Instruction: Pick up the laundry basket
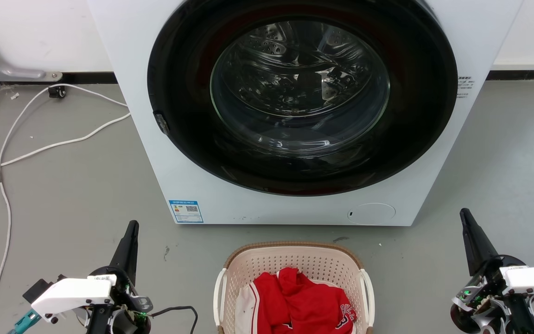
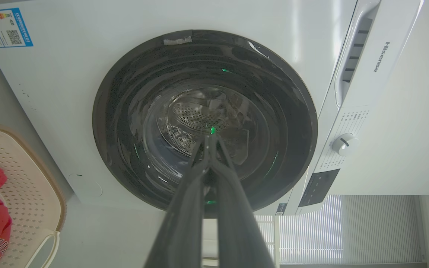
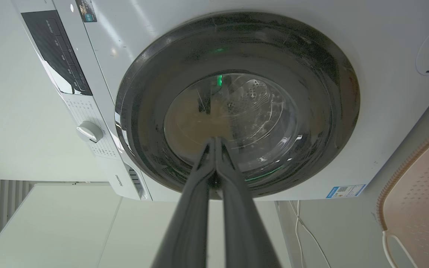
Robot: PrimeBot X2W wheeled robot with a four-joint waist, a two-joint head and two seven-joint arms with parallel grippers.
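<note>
The laundry basket stands on the floor at the bottom centre, cream and perforated with a brown rim and white side handles, holding red and white clothes. Its edge also shows in the left wrist view and the right wrist view. My left gripper is to the basket's left, fingers shut together and empty. To the basket's right, my right gripper is likewise shut and empty. Both are well apart from the basket, pointing toward the washing machine.
A white front-loading washing machine with a dark round door stands just behind the basket. White cables trail over the grey floor at the left. Grey floor lies open on both sides of the basket.
</note>
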